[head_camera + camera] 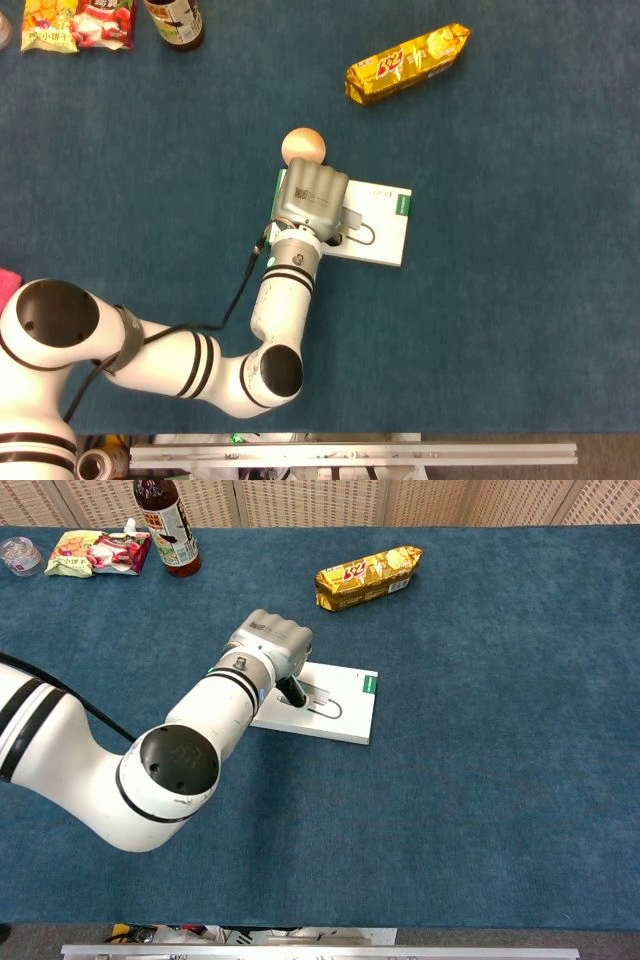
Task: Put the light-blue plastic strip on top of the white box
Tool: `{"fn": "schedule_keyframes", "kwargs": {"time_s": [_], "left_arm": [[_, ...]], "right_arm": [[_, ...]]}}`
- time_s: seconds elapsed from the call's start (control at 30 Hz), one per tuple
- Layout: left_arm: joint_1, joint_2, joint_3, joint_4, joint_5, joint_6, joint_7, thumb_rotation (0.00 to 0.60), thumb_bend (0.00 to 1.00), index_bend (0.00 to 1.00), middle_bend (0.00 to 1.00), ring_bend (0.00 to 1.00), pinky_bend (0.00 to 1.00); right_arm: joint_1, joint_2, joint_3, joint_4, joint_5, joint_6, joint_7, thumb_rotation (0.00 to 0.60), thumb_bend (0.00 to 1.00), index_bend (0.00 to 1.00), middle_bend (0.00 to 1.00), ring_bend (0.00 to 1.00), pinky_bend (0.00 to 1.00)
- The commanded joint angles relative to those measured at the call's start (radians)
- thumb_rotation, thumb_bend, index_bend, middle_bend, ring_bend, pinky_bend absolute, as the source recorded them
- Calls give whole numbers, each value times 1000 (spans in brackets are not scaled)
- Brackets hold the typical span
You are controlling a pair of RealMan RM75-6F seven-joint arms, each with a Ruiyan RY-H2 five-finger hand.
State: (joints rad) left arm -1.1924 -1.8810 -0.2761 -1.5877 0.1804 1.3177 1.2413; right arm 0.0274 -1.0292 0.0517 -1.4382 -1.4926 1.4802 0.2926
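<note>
The white box (385, 228) (345, 718) lies flat mid-table, with a green label at its right end. My left hand (311, 199) (268, 645) hovers over the box's left end, its back to the cameras and its fingers curled down. In the chest view one dark fingertip (293, 693) touches the box top. A thin light-blue edge shows beside that fingertip; the hand hides whatever else is beneath it. My right hand is in neither view.
A tan ball (303, 146) sits just behind the hand. Farther back lie a yellow snack pack (408, 62) (367, 575), a dark bottle (175, 22) (165, 530) and a colourful snack bag (78, 25) (97, 552). A pink item (8, 283) lies at the left edge.
</note>
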Motion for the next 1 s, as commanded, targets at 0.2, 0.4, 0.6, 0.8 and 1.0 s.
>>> {"fn": "schedule_keyframes", "kwargs": {"time_s": [0.2, 0.4, 0.6, 0.8, 1.0], "left_arm": [[9, -5, 1, -4, 17, 4, -2, 263, 214, 383, 998, 993, 1000], [26, 14, -4, -34, 53, 9, -29, 248, 211, 383, 998, 993, 1000], [69, 85, 0, -110, 105, 15, -84, 262, 210, 359, 986, 981, 1000], [145, 186, 25, -224, 205, 10, -202, 456, 210, 283, 936, 926, 982], [245, 303, 94, -328, 377, 27, -340, 574, 210, 268, 787, 801, 864]], "right_arm": [[-3, 1, -1, -2, -1, 4, 0, 519, 267, 262, 420, 345, 377], [-4, 2, 0, -4, -3, 5, -1, 518, 267, 262, 420, 345, 377], [-1, 8, -1, -9, -12, 6, -7, 518, 268, 262, 420, 345, 377], [13, 19, -2, -30, -29, -4, -26, 535, 268, 262, 420, 345, 377], [32, 35, -3, -57, -55, -12, -46, 552, 267, 262, 420, 345, 387]]}}
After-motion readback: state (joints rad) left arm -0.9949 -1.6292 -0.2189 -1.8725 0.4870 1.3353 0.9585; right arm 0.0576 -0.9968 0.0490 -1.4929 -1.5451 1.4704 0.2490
